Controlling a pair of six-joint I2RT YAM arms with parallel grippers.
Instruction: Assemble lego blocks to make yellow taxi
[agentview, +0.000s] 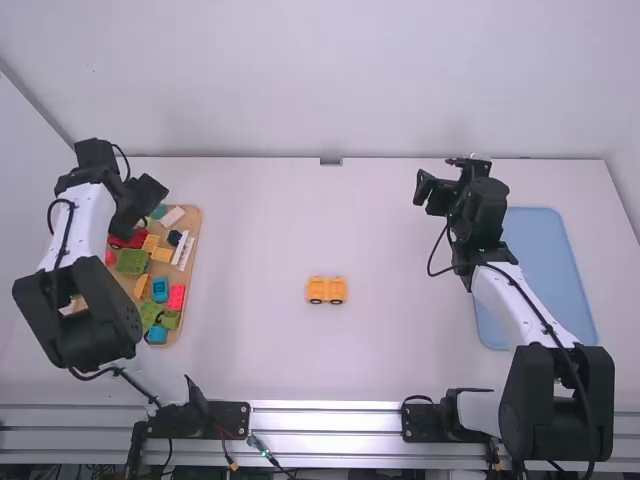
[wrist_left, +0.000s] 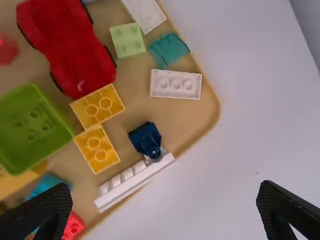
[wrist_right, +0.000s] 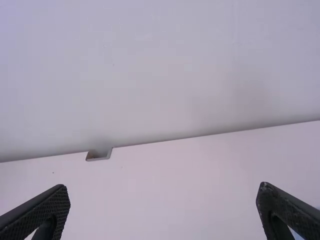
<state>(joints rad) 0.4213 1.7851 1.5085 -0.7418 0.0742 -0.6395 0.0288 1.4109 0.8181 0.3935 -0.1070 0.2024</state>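
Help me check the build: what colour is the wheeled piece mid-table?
Orange-yellow; the wheeled piece shows best in the high view.

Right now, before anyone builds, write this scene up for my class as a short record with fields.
Yellow wheeled piece: mid-table, between the arms
Brown tray: on the left side, holding loose blocks
Yellow blocks: in that tray, near the red vehicle
Blue tray: right side, partly behind the right arm
Left gripper: over the brown tray, fingers open, empty
Right gripper: fingers open, empty
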